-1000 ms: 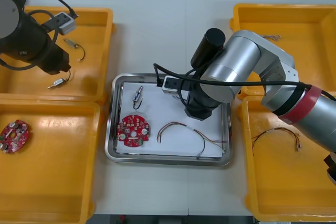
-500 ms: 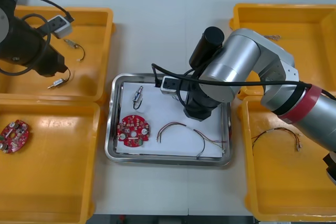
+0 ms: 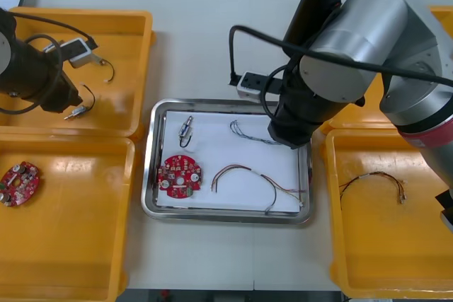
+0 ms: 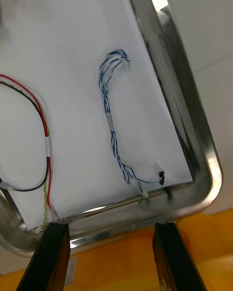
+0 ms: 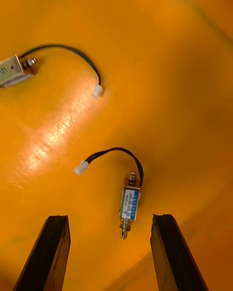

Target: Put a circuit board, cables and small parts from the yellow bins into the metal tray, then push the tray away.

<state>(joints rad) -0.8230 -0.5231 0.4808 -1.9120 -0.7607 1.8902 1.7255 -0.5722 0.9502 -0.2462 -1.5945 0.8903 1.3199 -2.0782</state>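
The metal tray (image 3: 150, 167), white inside, holds a round red circuit board (image 3: 179, 175), a small metal part (image 3: 186, 130), a red and yellow cable (image 3: 258, 180) and a twisted blue and white cable (image 3: 248, 132). My right arm (image 3: 333, 68) hangs over the tray's far right corner. Its gripper (image 4: 110, 252) is open and holds nothing, with the blue and white cable (image 4: 112, 126) lying loose just beyond the fingertips. My left gripper (image 5: 109, 252) is open above the far left yellow bin (image 3: 134, 68), and a small metal part (image 5: 129, 204) with a black lead lies between its fingers.
A second small metal part (image 5: 12, 70) lies farther off in the same bin. The near left bin holds another red circuit board (image 3: 19, 182). In the near right bin (image 3: 333, 245) lies a red and yellow cable (image 3: 371, 183). The tray rim (image 4: 196, 126) runs beside the right fingers.
The right arm has lifted and drawn back toward the tray's far right corner, and the blue and white cable now lies in the tray. The left arm has shifted a little left.
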